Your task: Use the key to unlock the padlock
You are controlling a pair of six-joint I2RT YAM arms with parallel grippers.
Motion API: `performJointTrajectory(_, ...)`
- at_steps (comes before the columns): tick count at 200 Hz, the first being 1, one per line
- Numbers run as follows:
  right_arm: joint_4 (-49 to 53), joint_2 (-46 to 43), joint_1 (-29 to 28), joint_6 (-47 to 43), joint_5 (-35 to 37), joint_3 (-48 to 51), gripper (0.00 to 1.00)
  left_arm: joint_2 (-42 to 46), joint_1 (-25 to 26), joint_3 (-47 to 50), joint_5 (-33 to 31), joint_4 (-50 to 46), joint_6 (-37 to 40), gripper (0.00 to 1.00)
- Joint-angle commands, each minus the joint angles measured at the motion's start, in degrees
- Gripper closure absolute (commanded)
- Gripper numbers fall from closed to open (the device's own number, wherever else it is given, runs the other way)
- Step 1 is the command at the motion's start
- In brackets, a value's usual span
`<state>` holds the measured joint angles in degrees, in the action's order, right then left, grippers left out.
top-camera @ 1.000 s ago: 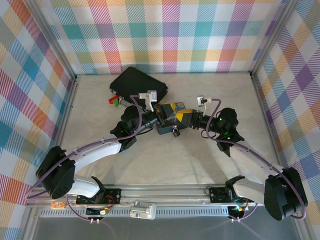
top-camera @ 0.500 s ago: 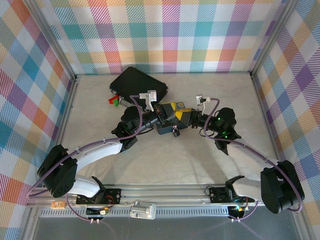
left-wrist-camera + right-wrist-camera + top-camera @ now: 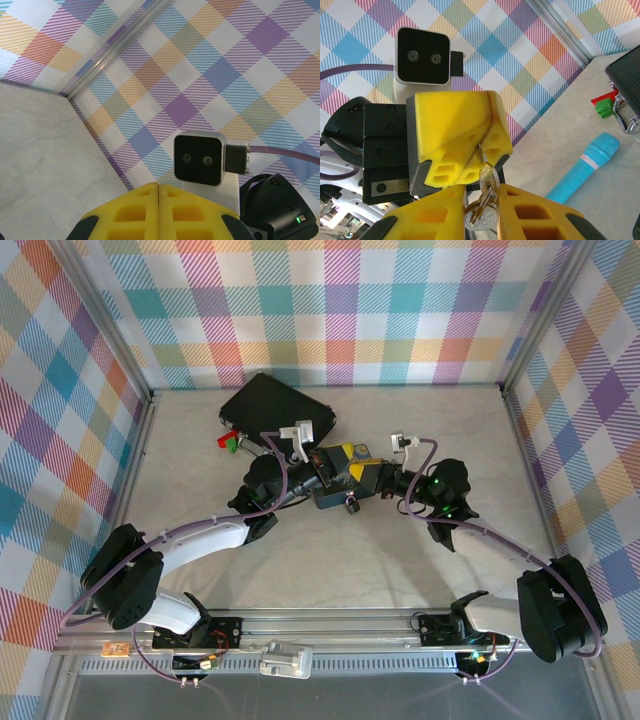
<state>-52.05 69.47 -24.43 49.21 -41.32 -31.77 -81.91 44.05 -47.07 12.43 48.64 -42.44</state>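
Over the middle of the counter (image 3: 200, 480) the two arms meet tip to tip, the left reaching in from about 8 o'clock and the right from about 4 o'clock in the overhead view. The left hand (image 3: 479, 150) has its yellow fingers pressed together on the top end of a thin metal piece, which I take to be the key (image 3: 485, 172). Seen from the right wrist, that piece hangs with its long axis running from 12 to 6 o'clock, and a ring and a silvery disc dangle below it. The right hand (image 3: 481, 200) sits directly at 6 o'clock of that pinch. Its fingers are drawn narrow around the dangling metal, but I cannot tell whether they already bite on it. The padlock (image 3: 352, 505), as far as I can judge, is the small dark lump on the counter against the near edge of the dark blue box (image 3: 325, 498). It lies at roughly 6 o'clock of the meeting point and nearer the right hand than the left. The key therefore has to travel down toward 6 o'clock, and its upright hang probably needs turning before the tip can meet the keyhole, whose facing is too small to read.
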Motion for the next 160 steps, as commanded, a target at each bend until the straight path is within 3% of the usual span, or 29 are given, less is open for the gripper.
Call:
performJointTrajectory(1,-4.7,0.1,-0.5,0.3,0.0,0.6,0.87,-0.2,-0.3,0.7,-0.2,3.8,-0.6,1.00)
performJointTrajectory(44,-5.5,0.2,-0.5,-0.2,0.3,1.0,1.00,0.5,-0.3,1.6,-0.8,4.1,-0.9,1.00)
performJointTrajectory(104,-5.2,-0.4,-0.4,-0.3,0.5,1.0,1.00,0.7,-0.4,2.9,-1.2,5.5,-2.2,1.00)
performJointTrajectory(129,-5.1,-0.8,-0.5,0.1,0.8,0.7,0.88,0.3,-0.2,3.4,-1.4,7.0,-3.2,1.00)
performJointTrajectory(160,-5.1,-0.8,-0.4,0.2,1.1,0.7,0.83,-0.2,-0.2,3.4,-1.4,7.6,-3.8,1.00)
